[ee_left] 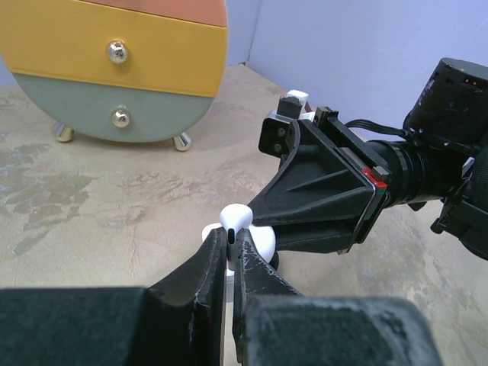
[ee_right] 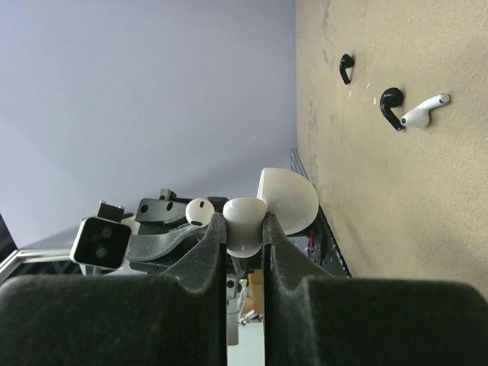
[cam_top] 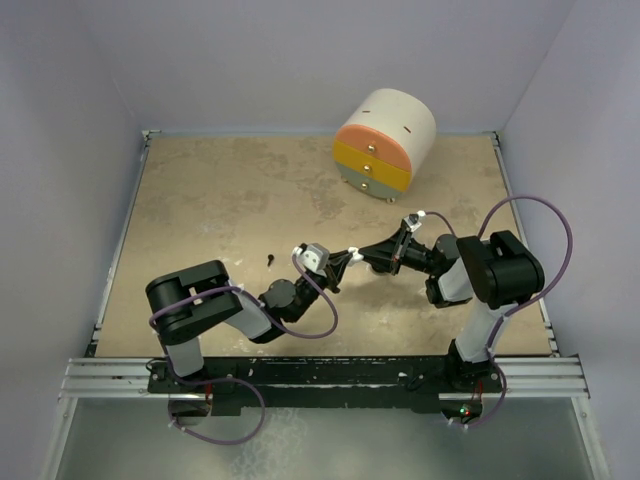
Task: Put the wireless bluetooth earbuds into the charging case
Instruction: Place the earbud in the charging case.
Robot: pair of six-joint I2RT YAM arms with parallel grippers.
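My left gripper point(ee_left: 232, 248) is shut on the stem of a white earbud point(ee_left: 235, 219), whose round head pokes out above the fingertips. Right behind it is the white charging case point(ee_right: 245, 225), pinched in my shut right gripper point(ee_right: 245, 229) with its lid point(ee_right: 288, 200) swung open. The held earbud point(ee_right: 200, 211) hovers just beside the case's opening. Seen from above, both grippers meet tip to tip at mid-table point(cam_top: 346, 262). A second white earbud point(ee_right: 425, 109) lies loose on the table, with a black earbud touching it.
A cream, orange and yellow drawer unit point(cam_top: 385, 143) stands at the back of the table, behind the grippers. A small dark piece point(cam_top: 271, 260) lies on the tabletop left of the left wrist. Another black earbud lies on the table.
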